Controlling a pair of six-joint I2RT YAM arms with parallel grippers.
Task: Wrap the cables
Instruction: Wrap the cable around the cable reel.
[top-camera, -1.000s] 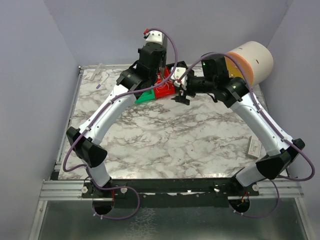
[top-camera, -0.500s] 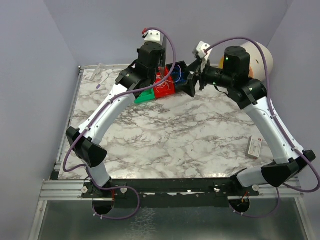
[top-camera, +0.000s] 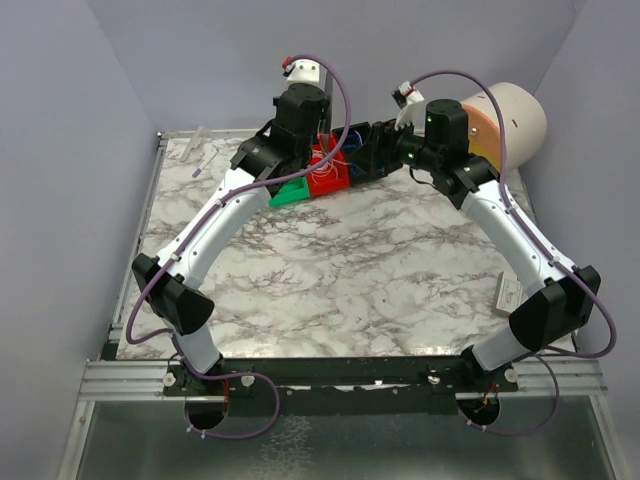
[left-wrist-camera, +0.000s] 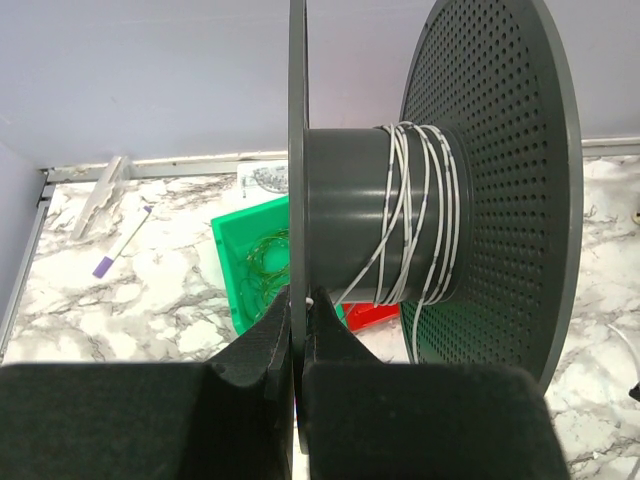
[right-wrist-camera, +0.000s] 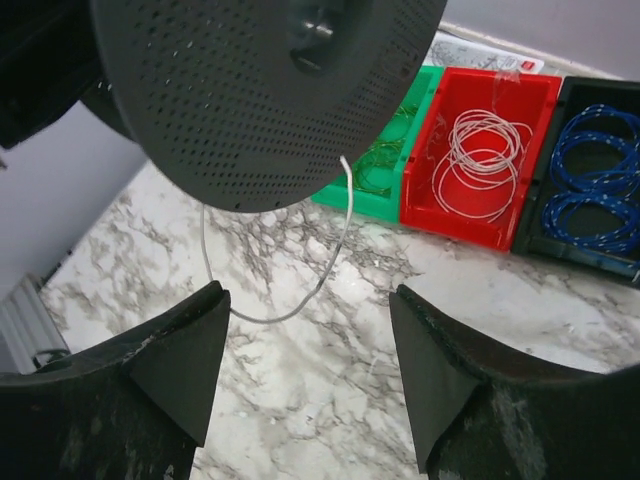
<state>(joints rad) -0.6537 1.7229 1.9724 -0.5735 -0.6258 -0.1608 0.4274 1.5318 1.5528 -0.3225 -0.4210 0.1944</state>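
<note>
Left claw pinching flange of dark grey perforated plastic spool, steadying it for winding. Thin whitish cable partly wrapping hub, tail dangling. Right claw gaping wide, probably lining up for tail.

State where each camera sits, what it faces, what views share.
Top external: above, behind the bases, facing down at the table; both arms show.
Left wrist: behind the left gripper, facing the spool it clamps; fingers show.
Right wrist: behind the open right gripper, facing spool and table; fingers show.
Wrist views share spool, green bin.
</note>
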